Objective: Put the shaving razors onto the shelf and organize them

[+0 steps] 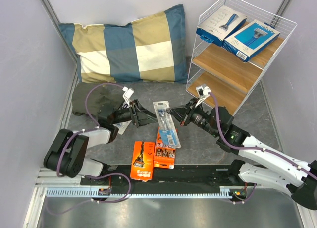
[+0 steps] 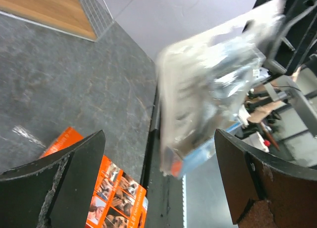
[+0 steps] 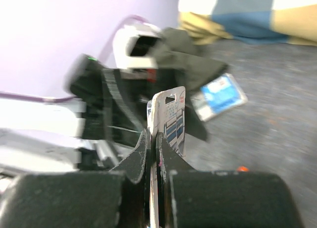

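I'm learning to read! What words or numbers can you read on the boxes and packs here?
No text can be read in any view.
Too small: the white print on the blue boxes on the shelf.
Too small: the white print on the orange cards.
Blurred: the printing on the blister pack held in the right gripper.

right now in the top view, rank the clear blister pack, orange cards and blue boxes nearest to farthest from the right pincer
1. clear blister pack, in the right pincer
2. orange cards, toward the near edge
3. blue boxes, shelf top, far right
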Available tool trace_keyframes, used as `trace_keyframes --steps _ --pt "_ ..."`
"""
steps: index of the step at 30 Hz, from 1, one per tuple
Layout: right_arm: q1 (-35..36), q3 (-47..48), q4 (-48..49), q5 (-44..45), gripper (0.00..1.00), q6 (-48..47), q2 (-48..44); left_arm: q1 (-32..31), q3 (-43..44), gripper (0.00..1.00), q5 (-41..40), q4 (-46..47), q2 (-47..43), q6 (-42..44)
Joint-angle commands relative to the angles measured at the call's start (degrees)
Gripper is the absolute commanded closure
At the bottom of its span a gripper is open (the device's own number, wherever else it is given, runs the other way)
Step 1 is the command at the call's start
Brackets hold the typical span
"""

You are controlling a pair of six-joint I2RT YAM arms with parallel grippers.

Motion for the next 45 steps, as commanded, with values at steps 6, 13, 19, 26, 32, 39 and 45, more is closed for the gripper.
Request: trace_keyframes --steps 6,13,19,26,32,39,45 --pt "-0.7 -1.9 15.7 -8.4 1.0 7.2 0.3 -5.2 0.5 0.13 5.2 29.6 4.5 -10.7" --pt "-0.9 -1.9 15.0 -9.5 1.0 7.1 1.5 -6.0 1.7 0.29 4.0 29.6 -0.3 -12.6" --pt "-1.0 -0.4 9.3 -9.7 0.84 4.3 3.1 -6.2 2.6 0.87 6.4 29.2 -1.9 -15.5" --pt "-1.4 3.1 -0.7 -9.2 0.3 -2.4 2.0 -6.2 5.0 0.98 12.4 24.4 -2.3 -14.8" --pt "-2.0 5.4 -6.8 -13.8 0.28 -6.7 3.6 -6.4 6.2 0.98 14.0 18.3 -4.6 -11.6" --pt "-2.0 5.6 -4.3 -24.1 0.34 -6.7 7.5 -7.2 7.3 0.98 14.0 9.8 -6.0 -6.9" --pt "-2.0 5.3 -2.6 -29.1 0.41 -6.3 10.0 -7.5 8.6 0.98 13.9 7.4 -6.0 -6.0"
